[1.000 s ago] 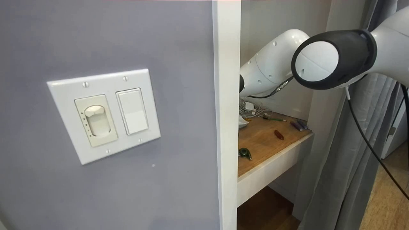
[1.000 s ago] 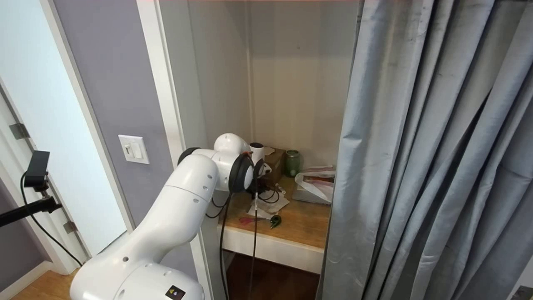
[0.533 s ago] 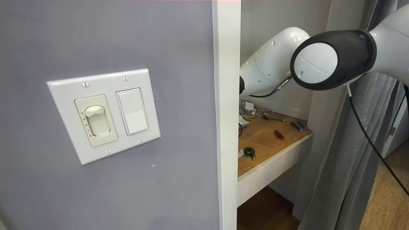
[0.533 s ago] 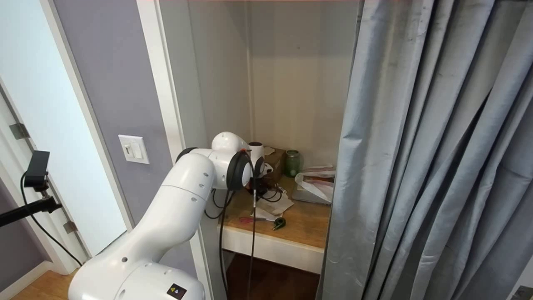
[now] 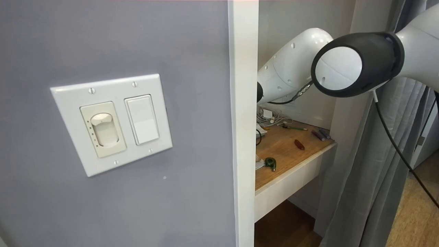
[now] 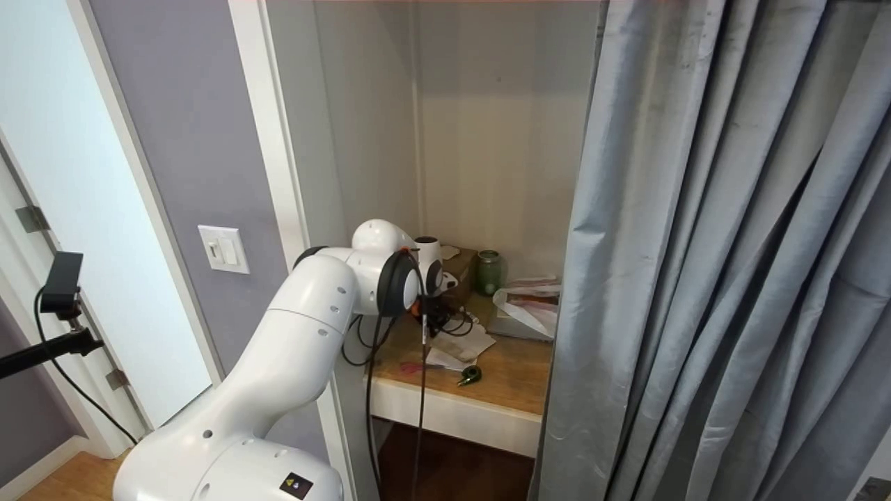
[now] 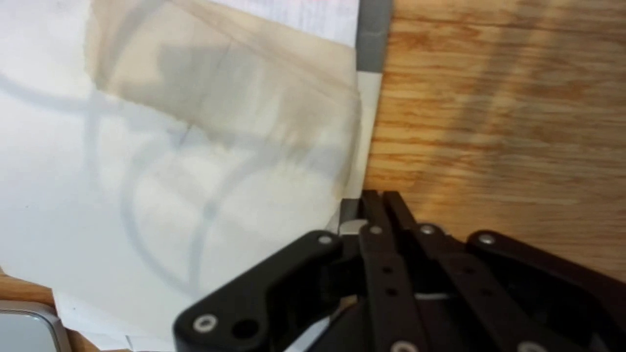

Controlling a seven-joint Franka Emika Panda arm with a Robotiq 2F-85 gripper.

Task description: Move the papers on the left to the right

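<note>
The papers, white and beige sheets in a loose pile, lie on the wooden shelf in an exterior view. A corner of them shows at the wall's edge. In the wrist view the papers fill the left side. My gripper has its fingers almost together, with a thin dark gap and nothing visible between them. Its left finger is at the papers' right edge; whether it presses on them is hard to tell. In an exterior view the black gripper is over the papers' back left, partly hidden by the arm.
A green tape-like object is beside the papers, near the shelf's front edge. Red scissors lie to its left. A green jar and a cardboard box stand behind. A grey item with plastic is right, beside the curtain.
The papers and the green object have slid to the right along the shelf. The arm has shifted slightly, and the black gripper has become more visible beside the wrist.
</note>
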